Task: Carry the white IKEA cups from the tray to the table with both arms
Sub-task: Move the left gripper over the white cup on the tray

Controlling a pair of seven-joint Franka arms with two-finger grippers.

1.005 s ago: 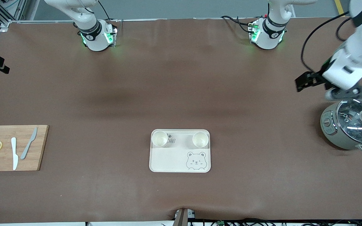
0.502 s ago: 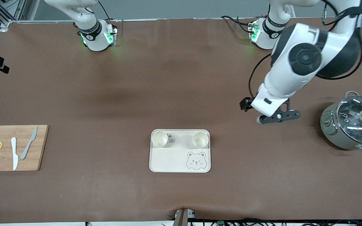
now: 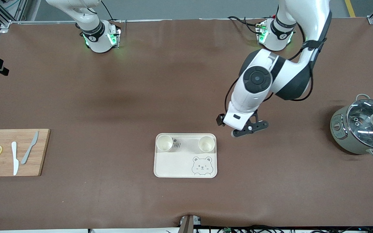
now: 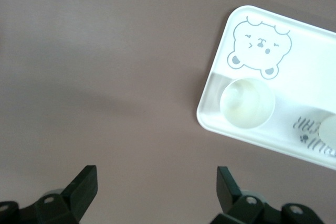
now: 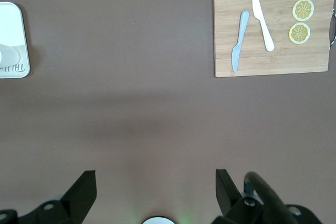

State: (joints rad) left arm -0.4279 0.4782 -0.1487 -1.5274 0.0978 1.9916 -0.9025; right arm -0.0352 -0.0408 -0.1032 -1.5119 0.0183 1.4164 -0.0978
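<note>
Two white IKEA cups (image 3: pixel 164 142) (image 3: pixel 206 144) stand upright on the bear-printed tray (image 3: pixel 173 163), along its edge farther from the front camera. My left gripper (image 3: pixel 235 125) hangs over the bare table just off the tray's corner at the left arm's end. In the left wrist view it (image 4: pixel 156 182) is open and empty, with one cup (image 4: pixel 247 103) on the tray (image 4: pixel 304 51) ahead of it. My right gripper (image 5: pixel 156 182) is open and empty, over bare table near its own base. It shows in part at the left edge of the front view, and the right arm waits.
A wooden cutting board (image 3: pixel 13 152) with two knives and two lemon slices lies at the right arm's end; it also shows in the right wrist view (image 5: pixel 273 30). A grey pot with a glass lid (image 3: pixel 363 131) stands at the left arm's end.
My left arm has swung from above the pot across the table to just beside the tray. The cups, the tray and the right arm have not moved.
</note>
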